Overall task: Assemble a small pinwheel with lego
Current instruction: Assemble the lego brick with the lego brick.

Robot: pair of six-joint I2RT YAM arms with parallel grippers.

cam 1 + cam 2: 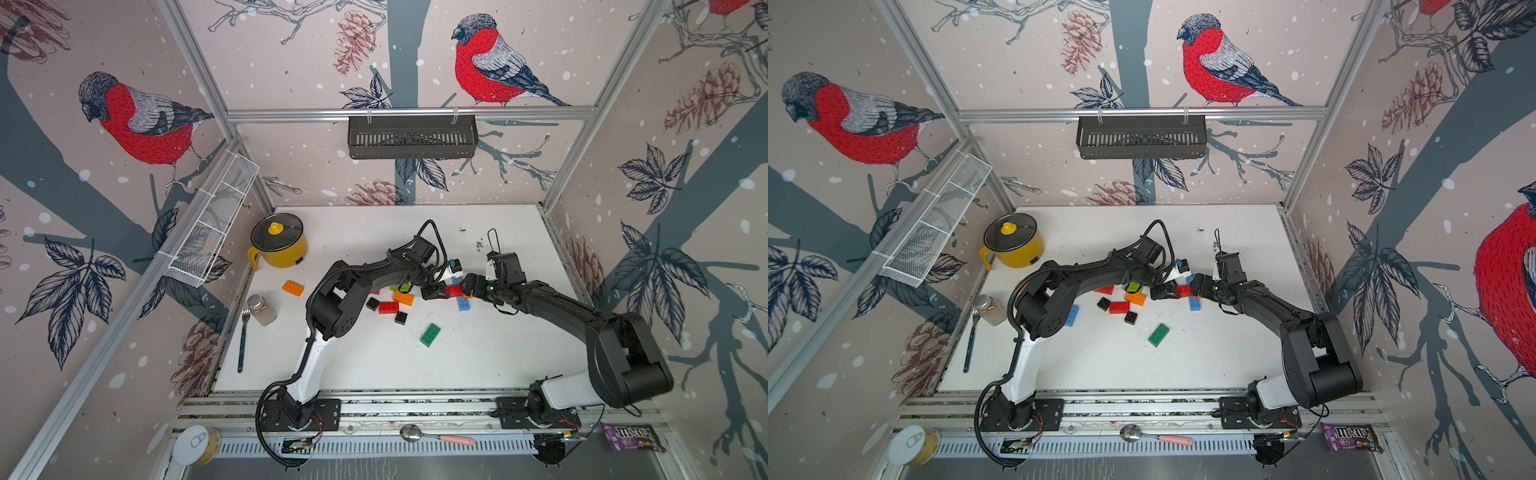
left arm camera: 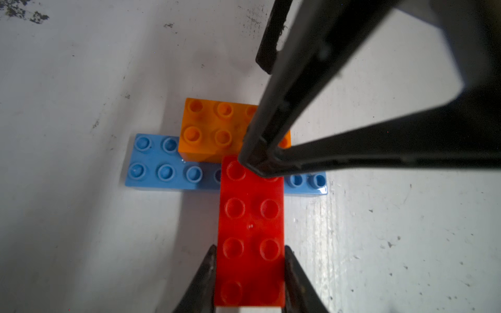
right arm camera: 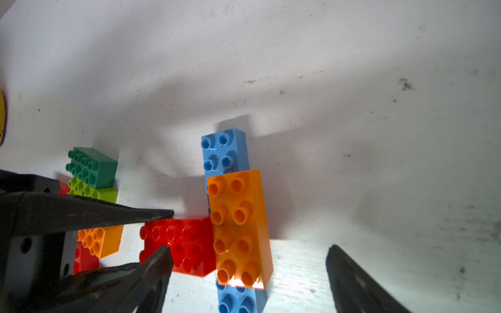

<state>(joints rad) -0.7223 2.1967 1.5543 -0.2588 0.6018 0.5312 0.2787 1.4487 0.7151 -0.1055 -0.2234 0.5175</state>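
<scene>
Lego build (image 1: 460, 296) sits right of centre on the white table (image 1: 498, 365), between the two grippers. Base: a long blue brick (image 2: 162, 168) flat on the table, with an orange brick (image 2: 208, 127) lengthwise on top and blue studs bare at both ends. Left gripper (image 2: 250, 271) is clamped on the long sides of a red brick (image 2: 250, 216); that brick's far end lies over the blue brick and butts the orange brick at a right angle. Pressed home or not, cannot tell. Right gripper (image 3: 249, 271) stands wide, straddling the orange brick: one fingertip (image 3: 158, 263) over the red brick's studs near the joint, the other finger (image 3: 349, 273) clear, table showing between. Crowded on the left gripper's side of the build: a green brick (image 3: 92, 168) stacked on a lime brick (image 3: 92, 193), a second orange brick (image 1: 403, 298), a second red brick (image 1: 388, 307), two black squares (image 1: 372, 304). Lone green brick (image 1: 430, 334) lies nearer the front edge, apart. Further left, clear of the work: a stray orange brick (image 1: 293, 287), a yellow pot (image 1: 279, 249), a jar (image 1: 262, 309), a fork (image 1: 242, 345).
</scene>
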